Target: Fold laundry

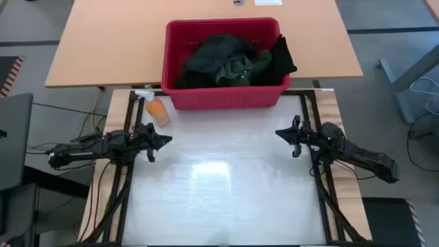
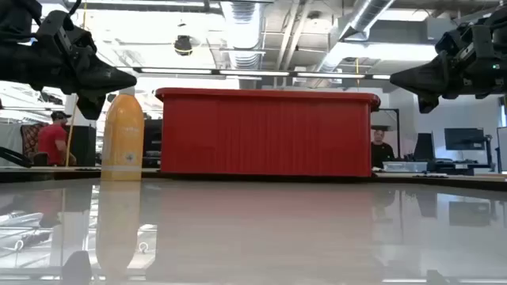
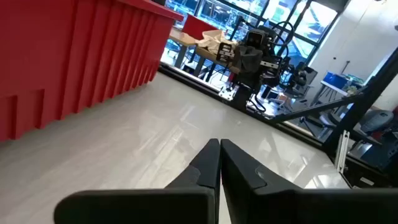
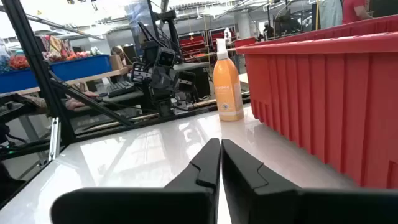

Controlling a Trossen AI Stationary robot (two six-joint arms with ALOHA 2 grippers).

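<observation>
We are holding both arms low over the white table (image 1: 226, 206), well short of the laundry (image 1: 233, 60), which is lying heaped in the red basket (image 1: 175, 68) at the table's far edge. Our left gripper (image 1: 164, 141) is hanging on the left side with its fingers pressed together on nothing; our right gripper (image 1: 280, 133) is mirroring it on the right, fingers meeting and empty as well.

We are judging the risk to be in the reach. The dark garments are lying tangled, so a pinch into the heap is likely to lift several at once or drag a piece over the rim and pull the basket with it. The orange spray bottle (image 1: 157, 110) is standing near the basket's left corner, close to our left arm's path, and a sweep could topple it.

The tabletop is glaring under ceiling lights. Behind it we are seeing an open workshop with desks, monitors and what appear to be two people.
</observation>
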